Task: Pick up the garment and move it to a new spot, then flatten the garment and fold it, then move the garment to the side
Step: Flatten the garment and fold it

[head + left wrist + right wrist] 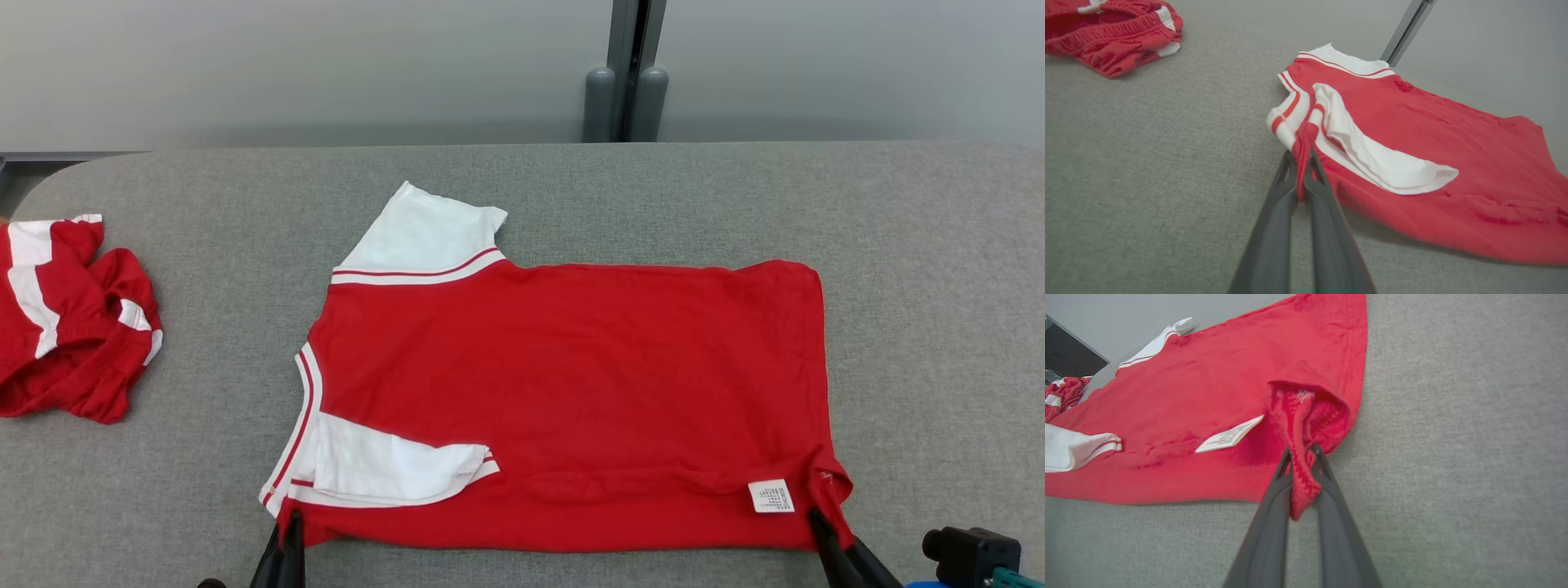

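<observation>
Holding the garment (571,367) by its two near corners suits the step that seems to be in hand: a tug to flatten it, or the start of a fold of the near edge toward the far one. The garment lies spread on the grey surface (939,286), neck end to the left and hem to the right. The left hand (1300,157) is clamped on the bunched cloth at the near shoulder corner, and the right hand (1300,453) is clamped on the near hem corner, just beside the white label (771,496).

To do it well, I judge that both hands should rise together and travel at one pace, so the near edge stays taut between them and no slack sags in the middle. The near sleeve (392,469) already lies folded in over the red body; a slow, level lift should stop it from flopping out. The far sleeve (429,233) sticks out past the far edge and may need tucking later. A second garment (73,327) lies crumpled well apart on the left, out of the path.
</observation>
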You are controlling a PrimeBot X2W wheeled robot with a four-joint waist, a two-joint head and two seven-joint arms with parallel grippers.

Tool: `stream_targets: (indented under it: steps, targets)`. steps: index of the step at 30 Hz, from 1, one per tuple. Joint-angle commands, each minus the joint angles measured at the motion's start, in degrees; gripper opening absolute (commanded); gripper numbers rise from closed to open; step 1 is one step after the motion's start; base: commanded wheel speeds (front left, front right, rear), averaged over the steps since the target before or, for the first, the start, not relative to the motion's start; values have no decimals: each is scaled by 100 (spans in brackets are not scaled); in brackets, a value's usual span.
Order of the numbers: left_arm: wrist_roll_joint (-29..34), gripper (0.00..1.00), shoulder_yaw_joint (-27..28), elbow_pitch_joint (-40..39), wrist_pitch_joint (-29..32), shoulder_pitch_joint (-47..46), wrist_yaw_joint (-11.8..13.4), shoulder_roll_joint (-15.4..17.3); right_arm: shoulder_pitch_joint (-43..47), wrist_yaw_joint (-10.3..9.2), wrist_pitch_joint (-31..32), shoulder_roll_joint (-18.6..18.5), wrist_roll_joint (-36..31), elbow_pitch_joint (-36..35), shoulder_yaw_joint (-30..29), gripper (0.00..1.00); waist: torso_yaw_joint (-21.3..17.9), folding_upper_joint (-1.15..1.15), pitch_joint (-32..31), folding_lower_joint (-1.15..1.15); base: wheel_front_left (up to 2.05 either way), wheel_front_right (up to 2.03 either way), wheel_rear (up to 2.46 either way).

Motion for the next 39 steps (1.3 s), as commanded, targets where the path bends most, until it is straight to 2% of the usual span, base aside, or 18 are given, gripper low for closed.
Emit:
stream_targets:
  steps: [1, 2, 6, 12, 24, 30, 39]
  targets:
    - [202, 50, -76, -17, 32, -14, 62, 126, 63, 1, 75, 14, 15, -52, -19, 49, -9, 0, 4, 1, 0, 0, 0]
    - [223, 99, -111, -30, 38, -45, 86, 89, 55, 1, 105, 44, 7, -63, -42, 100, -17, 0, 2, 1, 0, 0, 0]
    - [249, 100, -97, -73, -91, -189, 69, 7, -145, 1, -1, 99, -90, -111, -139, 100, -66, 0, -37, 1, 0, 0, 0]
    - [417, 100, 46, -199, -281, -417, 74, -27, -523, 1, -630, 107, -412, -315, -350, 100, -128, 0, -117, 1, 0, 0, 0]
    - [1105, 100, 269, -223, -360, -1023, -13, -171, -925, 1, -1605, 204, -841, -249, -25, 100, -145, 0, -405, 1, 0, 0, 0]
    - [1342, 100, 292, -4, -361, -1108, -162, -184, -754, 1, -1810, 265, -1026, -167, 36, 100, -140, 0, -550, 1, 0, 0, 0]
    - [1494, 100, 416, 343, -363, -1077, -191, -148, -523, 1, -1918, 296, -1137, -47, -59, 100, -114, 0, -672, 1, 0, 0, 0]
